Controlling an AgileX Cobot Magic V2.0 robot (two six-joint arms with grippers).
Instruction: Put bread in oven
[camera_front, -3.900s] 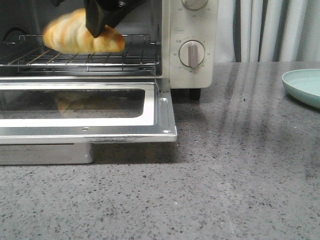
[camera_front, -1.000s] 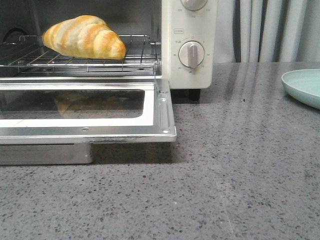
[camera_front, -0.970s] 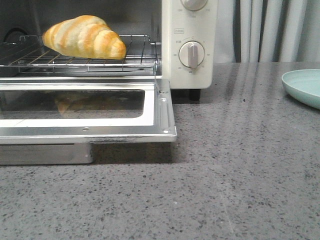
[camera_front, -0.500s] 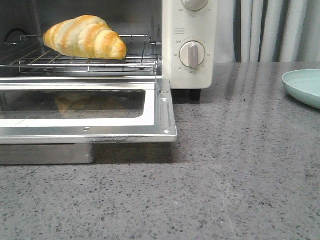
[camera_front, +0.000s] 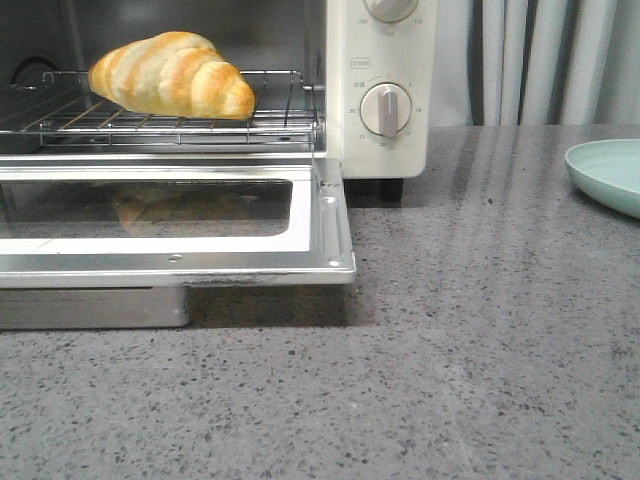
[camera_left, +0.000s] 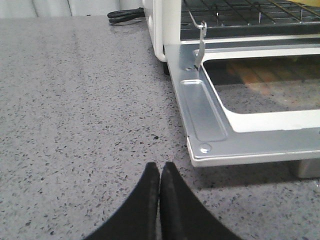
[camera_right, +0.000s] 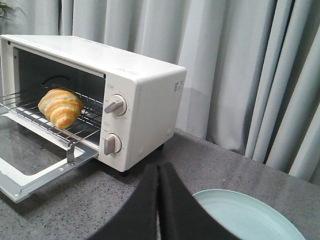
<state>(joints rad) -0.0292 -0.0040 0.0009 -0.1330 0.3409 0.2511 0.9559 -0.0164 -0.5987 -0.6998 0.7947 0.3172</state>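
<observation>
The bread, a golden-brown striped croissant roll, lies on the wire rack inside the cream-white oven. It also shows in the right wrist view. The oven door hangs open and flat. Neither gripper shows in the front view. My left gripper is shut and empty, low over the counter, just off the open door's corner. My right gripper is shut and empty, off the oven's dial side, away from the oven.
A pale green plate sits on the counter to the right of the oven, and in the right wrist view it lies just past my right fingers. A black cable lies behind the oven. Grey curtains hang behind the counter.
3.9 s ago a black gripper was over the bread inside the oven; it has withdrawn out of the front view. The bread rests alone on the rack, unmoved in the last second.
</observation>
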